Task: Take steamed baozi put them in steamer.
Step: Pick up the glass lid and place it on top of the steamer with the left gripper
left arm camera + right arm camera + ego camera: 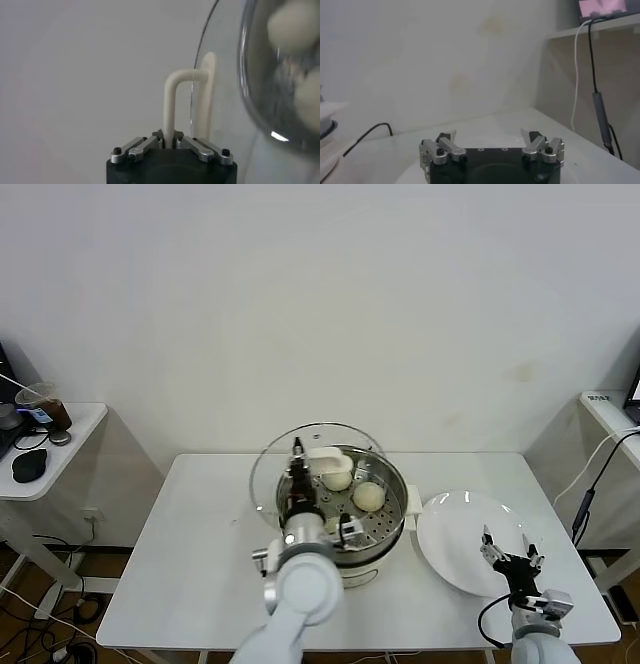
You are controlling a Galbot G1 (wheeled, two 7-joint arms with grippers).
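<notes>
The steamer (385,524) stands at the table's middle on its white base. Two baozi (338,479) (368,496) lie on its perforated tray; a third pale one (332,525) shows partly behind my left arm. My left gripper (300,469) is shut on the white handle (328,456) of the glass lid (268,474) and holds the lid roughly level over the steamer's left rim. In the left wrist view the gripper (169,142) clamps the handle (170,105), and baozi (292,25) show blurred through the lid (220,75). My right gripper (508,552) is open and empty over the plate.
A bare white plate (450,529) lies right of the steamer. A side table (60,454) with a cup and a mouse stands at the far left. A shelf (610,409) with hanging cables stands at the right, also in the right wrist view (597,115). The wall is close behind.
</notes>
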